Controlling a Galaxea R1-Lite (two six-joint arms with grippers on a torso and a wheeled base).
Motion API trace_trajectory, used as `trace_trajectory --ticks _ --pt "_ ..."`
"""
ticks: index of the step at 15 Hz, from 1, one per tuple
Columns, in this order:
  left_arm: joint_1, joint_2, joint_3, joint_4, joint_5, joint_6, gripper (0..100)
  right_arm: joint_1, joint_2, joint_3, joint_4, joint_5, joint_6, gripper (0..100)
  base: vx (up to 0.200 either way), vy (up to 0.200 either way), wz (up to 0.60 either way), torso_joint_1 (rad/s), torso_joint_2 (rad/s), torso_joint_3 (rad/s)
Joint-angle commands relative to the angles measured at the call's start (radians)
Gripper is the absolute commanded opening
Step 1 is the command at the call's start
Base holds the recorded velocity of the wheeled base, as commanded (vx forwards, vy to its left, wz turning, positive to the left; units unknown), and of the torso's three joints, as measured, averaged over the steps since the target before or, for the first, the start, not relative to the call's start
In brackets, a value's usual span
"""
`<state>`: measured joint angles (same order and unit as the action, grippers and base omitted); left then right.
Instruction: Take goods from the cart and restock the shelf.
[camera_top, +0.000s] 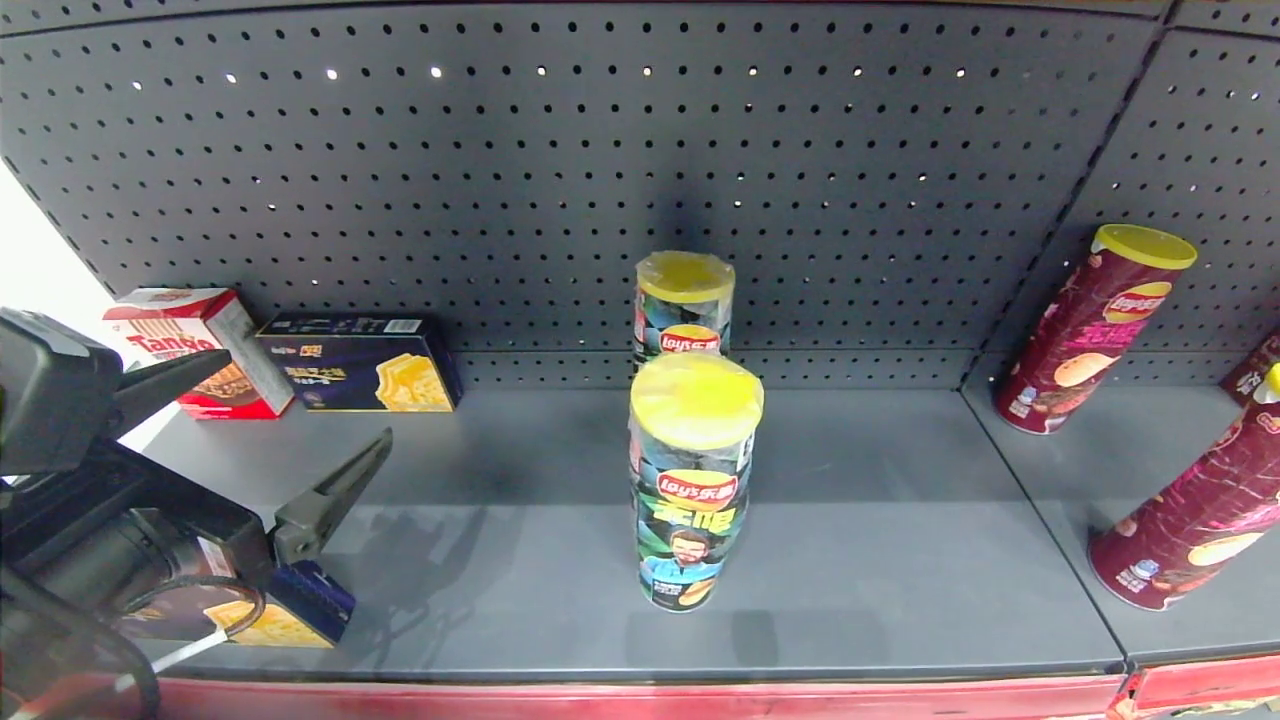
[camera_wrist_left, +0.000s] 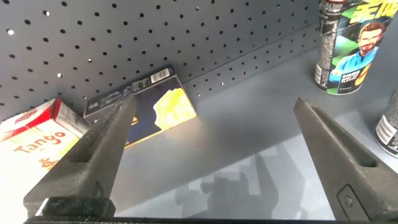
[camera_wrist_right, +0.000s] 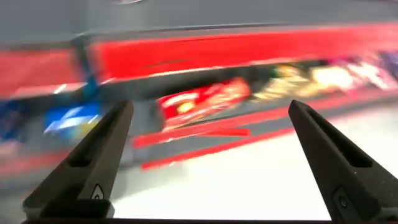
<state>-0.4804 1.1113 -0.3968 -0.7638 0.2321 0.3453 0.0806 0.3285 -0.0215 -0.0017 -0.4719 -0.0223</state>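
Note:
My left gripper (camera_top: 309, 394) hangs open over the left end of the grey shelf (camera_top: 880, 560), nothing between its fingers (camera_wrist_left: 93, 155). Just under its wrist, at the shelf's front edge, lies a dark blue wafer box (camera_top: 295, 608), partly hidden by the arm. A matching blue box (camera_top: 360, 362) (camera_wrist_left: 149, 102) and a red-and-white box (camera_top: 195, 350) (camera_wrist_left: 31, 140) stand against the pegboard back. Two yellow-lidded chip cans stand mid-shelf, one in front (camera_top: 692, 480) (camera_wrist_left: 342, 46), one behind (camera_top: 683, 305). My right gripper (camera_wrist_right: 205, 162) is open and empty, facing blurred red-edged lower shelves (camera_wrist_right: 186, 53).
Two maroon chip cans lean on the neighbouring bay at the right, one at the back (camera_top: 1095, 330), one nearer (camera_top: 1200, 520). A divider line (camera_top: 1040, 500) separates the bays. Bare shelf lies between the boxes and the cans, and to the cans' right.

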Motion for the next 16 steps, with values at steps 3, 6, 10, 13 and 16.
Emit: trace_trajectory --ticks 3,6,10,13,16 --pt "0.0 -0.002 0.006 -0.003 0.001 0.0 100 -0.099 -0.284 -0.002 0.003 0.045 -0.001 100 0.0 0.0 0.0 0.0 0.0 0.0" --pt "-0.006 -0.001 0.003 -0.006 -0.002 0.001 100 -0.096 -0.324 0.021 -0.06 0.391 0.033 100 0.0 0.0 0.0 0.0 0.0 0.0" --pt "-0.01 -0.004 0.012 0.0 0.0 0.0 100 -0.096 -0.324 0.021 0.011 0.47 0.007 100 0.0 0.0 0.0 0.0 0.0 0.0" --pt "-0.014 -0.021 0.018 0.0 0.0 0.001 100 -0.096 -0.324 0.021 0.011 0.47 0.007 100 0.0 0.0 0.0 0.0 0.0 0.0" --pt "-0.037 -0.08 0.024 -0.002 -0.022 0.007 100 -0.094 -0.324 0.021 0.011 0.47 0.007 100 0.0 0.0 0.0 0.0 0.0 0.0"
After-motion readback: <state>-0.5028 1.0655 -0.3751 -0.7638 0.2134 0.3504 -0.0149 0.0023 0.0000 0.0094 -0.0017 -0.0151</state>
